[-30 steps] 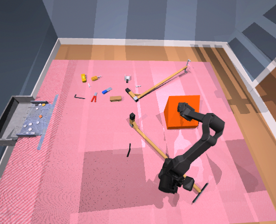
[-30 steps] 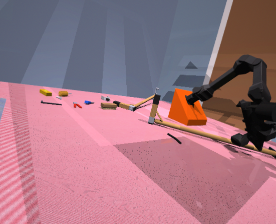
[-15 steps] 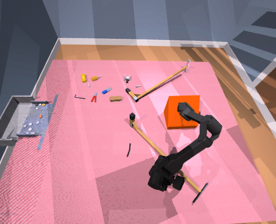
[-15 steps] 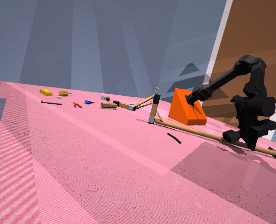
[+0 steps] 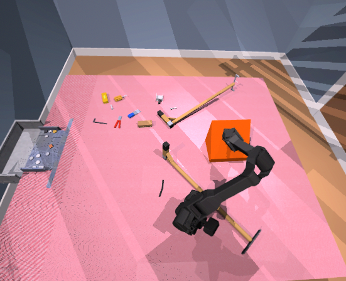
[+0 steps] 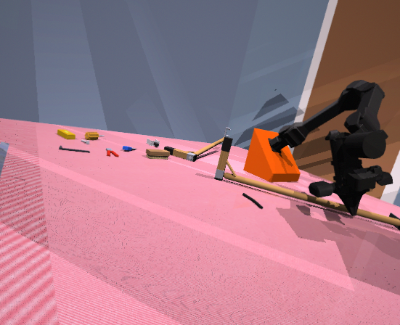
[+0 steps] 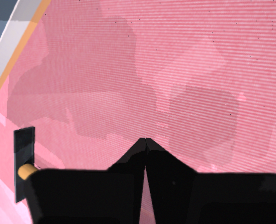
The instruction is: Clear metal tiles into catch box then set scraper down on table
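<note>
A black robot arm reaches from its orange base (image 5: 218,147) across a pink table (image 5: 95,219). The gripper (image 6: 353,212) points straight down at bare table beside the wooden shaft of the long scraper (image 5: 186,177), which lies flat on the table. Its long axis runs diagonally, from a black upright handle (image 5: 166,146) near the table's middle to a flat black blade (image 5: 251,241) at the near right edge. The gripper stands to the left of the shaft, well away from the blade; in the wrist view the blade (image 7: 24,162) shows well to one side of the fingers. The fingers are pressed fully together with nothing between them, so the scraper is not held; the tips do not touch the shaft. The steel bench plate (image 5: 53,145) and grey catch box (image 5: 4,147) lie together, at the table's far left edge, with small metal tiles (image 5: 37,155) on the plate. Judging from this, the fingers would have to part before they could straddle the shaft.
</note>
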You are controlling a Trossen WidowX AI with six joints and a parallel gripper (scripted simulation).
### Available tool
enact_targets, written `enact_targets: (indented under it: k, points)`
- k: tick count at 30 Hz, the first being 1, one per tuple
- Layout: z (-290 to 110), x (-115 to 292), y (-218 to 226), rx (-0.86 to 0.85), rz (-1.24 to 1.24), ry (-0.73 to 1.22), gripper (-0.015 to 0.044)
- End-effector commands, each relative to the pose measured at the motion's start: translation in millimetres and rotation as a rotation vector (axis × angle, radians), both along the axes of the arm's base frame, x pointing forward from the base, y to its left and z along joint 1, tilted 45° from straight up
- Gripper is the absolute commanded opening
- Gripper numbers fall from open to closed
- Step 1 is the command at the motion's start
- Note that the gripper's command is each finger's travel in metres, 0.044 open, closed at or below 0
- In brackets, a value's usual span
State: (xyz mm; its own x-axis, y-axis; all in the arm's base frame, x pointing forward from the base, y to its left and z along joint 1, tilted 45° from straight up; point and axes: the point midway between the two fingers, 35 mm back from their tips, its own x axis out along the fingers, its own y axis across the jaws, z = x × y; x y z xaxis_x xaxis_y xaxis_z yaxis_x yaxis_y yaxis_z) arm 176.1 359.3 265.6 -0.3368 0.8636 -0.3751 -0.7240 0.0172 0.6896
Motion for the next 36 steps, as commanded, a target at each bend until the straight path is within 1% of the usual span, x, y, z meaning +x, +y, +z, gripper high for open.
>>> enact_targets:
  k: [1, 18, 36]
  points:
    - [-1, 17, -4, -0.006, -0.038, -0.011, 0.0]
    - [-9, 79, -31, -0.034, -0.179, -0.022, 0.0]
    - [-18, 140, -71, -0.066, -0.327, -0.028, 0.0]
